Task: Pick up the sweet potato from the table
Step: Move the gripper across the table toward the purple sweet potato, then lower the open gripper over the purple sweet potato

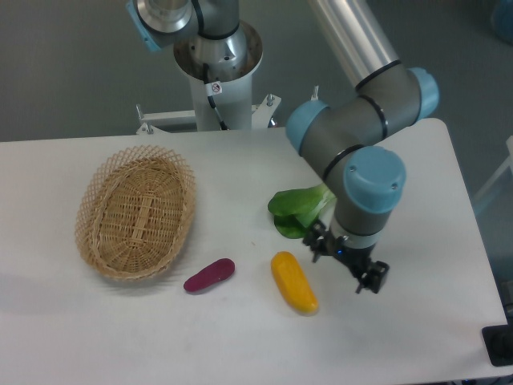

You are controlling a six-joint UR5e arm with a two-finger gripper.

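The fixed camera looks down on the table (120, 337), a broad white top with a rounded far right corner, set on a grey floor. Beyond its far edge stands the arm's white pedestal (216, 76) on a metal base frame.

Taking the wicker basket (136, 211) as the landmark: it is an oval, open-weave basket lying on the left part of the table. The sweet potato (209, 275) lies flat on the table just off the basket's near right rim, close to it but apart. It is small, oblong and magenta-purple, smooth-skinned with tapered ends, and it lies slanted, its right end pointing a little away from the camera.

Farther right of the basket, past the sweet potato, lies a larger yellow-orange vegetable (293, 282). Behind that, a green leafy vegetable (295, 212) is partly hidden by the arm.

The gripper (349, 267) hangs at the arm's wrist, well to the right of the basket and just to the right of the yellow vegetable, apart from the sweet potato. Its fingers are spread with nothing between them.
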